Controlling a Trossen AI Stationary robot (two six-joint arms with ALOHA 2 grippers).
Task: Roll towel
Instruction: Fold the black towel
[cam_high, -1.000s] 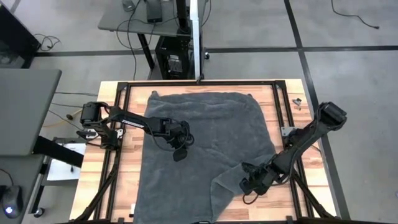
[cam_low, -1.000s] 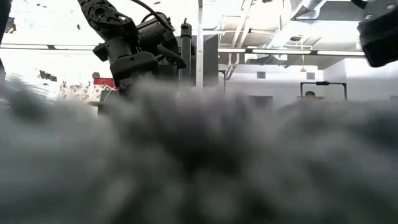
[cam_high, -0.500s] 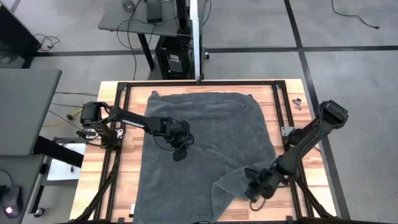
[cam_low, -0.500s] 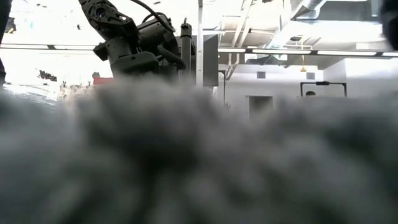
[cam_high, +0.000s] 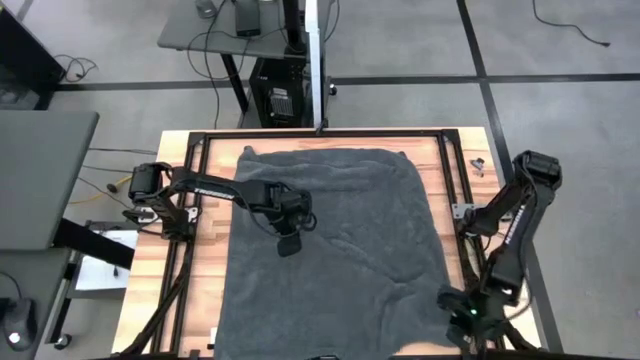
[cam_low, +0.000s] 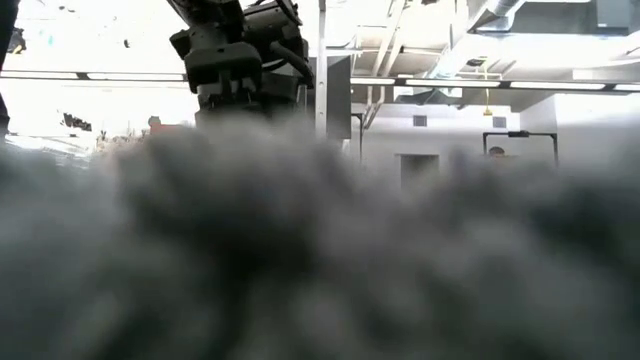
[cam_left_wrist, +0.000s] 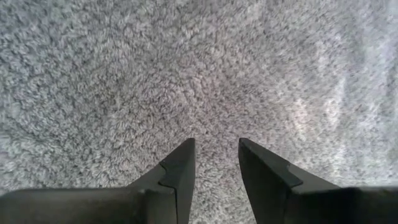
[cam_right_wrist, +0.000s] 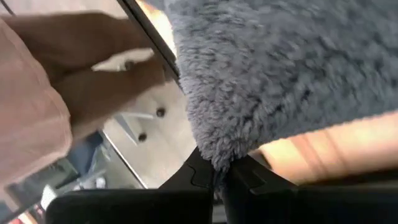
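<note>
The dark grey towel lies spread flat over the wooden table, and in the low view it fills the lower part as a blurred mass. My left gripper hangs over the towel's left middle. Its fingers are open and just above the pile, touching nothing. My right gripper is at the table's near right corner, shut on the towel's near right corner. My right gripper pinches the tip of the towel's near right corner between its two fingers. It comes slanting down from the table's right. The corner is raised a little off the table, while the rest of the towel lies flat. One layer or several, I cannot tell.
Black metal rails frame the tabletop along its sides and far edge. A small clamp-like part lies at the far right of the table. Bare wood shows to the left of the towel. A grey desk stands beyond the table's left side.
My right gripper has gone toward the table's near right corner with the towel's corner. That corner was folded over onto the towel and is now drawn out and held raised. My left gripper has risen a little off the towel.
</note>
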